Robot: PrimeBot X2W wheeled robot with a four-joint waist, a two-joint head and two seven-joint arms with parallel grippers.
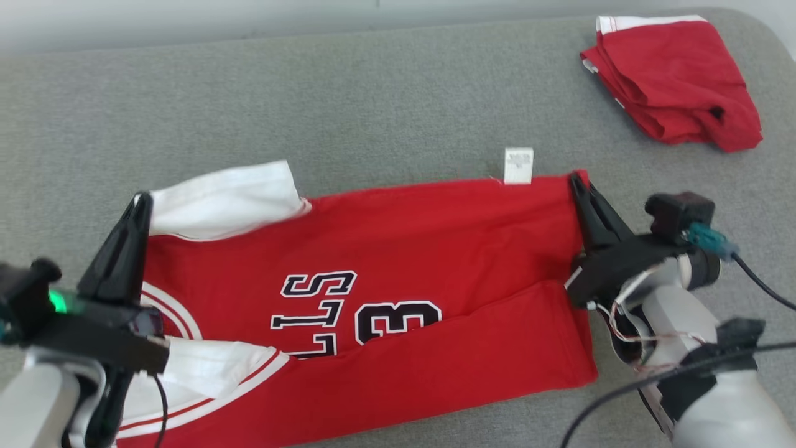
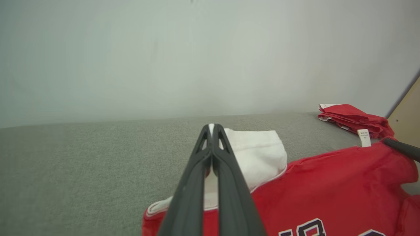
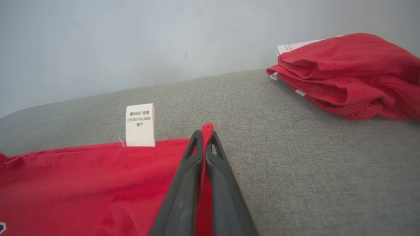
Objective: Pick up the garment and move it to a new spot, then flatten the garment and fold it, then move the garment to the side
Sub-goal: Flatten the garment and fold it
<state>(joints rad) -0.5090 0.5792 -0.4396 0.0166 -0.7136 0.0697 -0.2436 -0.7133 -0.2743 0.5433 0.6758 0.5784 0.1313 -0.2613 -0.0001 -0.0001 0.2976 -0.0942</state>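
Note:
A red jersey (image 1: 398, 249) with white sleeves and dark lettering lies spread across the grey surface, its near long edge folded over the body. A white care label (image 1: 518, 165) sticks out from its far edge. My left gripper (image 1: 143, 200) is shut on the white sleeve edge at the jersey's left end; the left wrist view shows white cloth pinched between the closed fingers (image 2: 211, 127). At the jersey's right end my right gripper (image 1: 573, 180) is shut on the far hem corner, with red cloth between the fingers (image 3: 206, 128).
A second red garment (image 1: 675, 81), folded into a bundle, lies at the far right of the grey padded surface (image 1: 373, 106). A pale wall rises behind the surface's far edge. Cables trail from my right wrist at the lower right.

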